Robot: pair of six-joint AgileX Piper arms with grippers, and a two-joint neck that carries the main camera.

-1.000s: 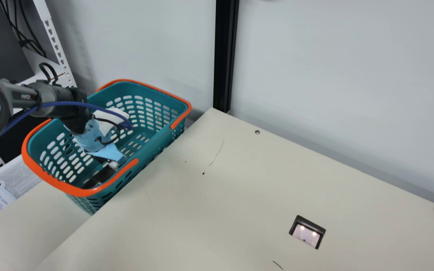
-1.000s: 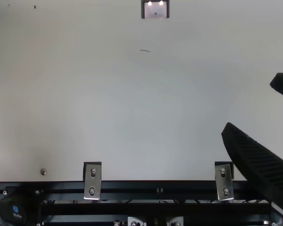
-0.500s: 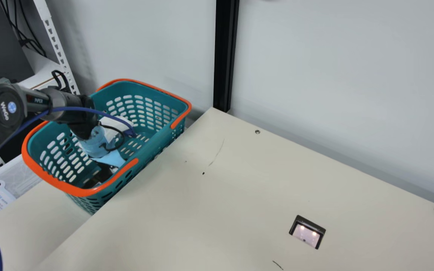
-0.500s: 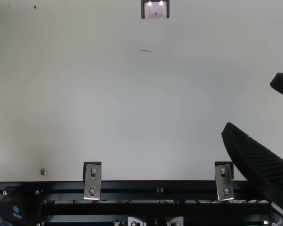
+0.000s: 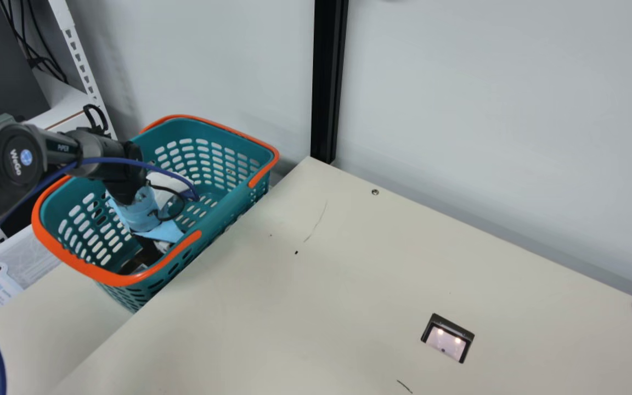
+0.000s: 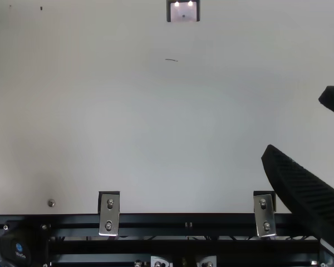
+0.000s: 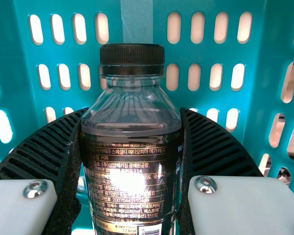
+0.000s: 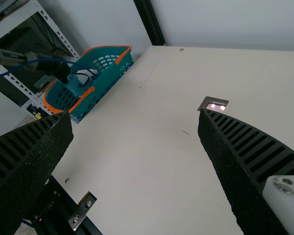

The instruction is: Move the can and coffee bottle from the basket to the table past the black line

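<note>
In the main view my left gripper (image 5: 148, 251) reaches down inside the teal basket (image 5: 228, 192) with orange handles, close to the basket's near side. The left wrist view has the coffee bottle (image 7: 132, 161), dark-labelled and black-capped, between the two ribbed fingers of my left gripper (image 7: 133, 117), which press against both its sides. Behind the bottle is the basket's slotted wall (image 7: 137, 22). At the top view's right edge my right gripper (image 6: 295, 125) stands open above the table (image 6: 156, 122). In the right wrist view, my right gripper (image 8: 133, 117) has nothing between its widely parted fingers.
A black post (image 5: 327, 82) rises at the table's back corner against the pale wall. A small dark-framed cutout (image 5: 447, 337) is set into the table, with short black marks nearby. Metal brackets (image 6: 109, 213) line the near rail. A shelf upright (image 5: 83, 60) stands behind the basket.
My left arm has shifted rightward in the main view, its wrist sinking lower into the basket, with only a slight shift in the last half second. The right gripper has not moved.
</note>
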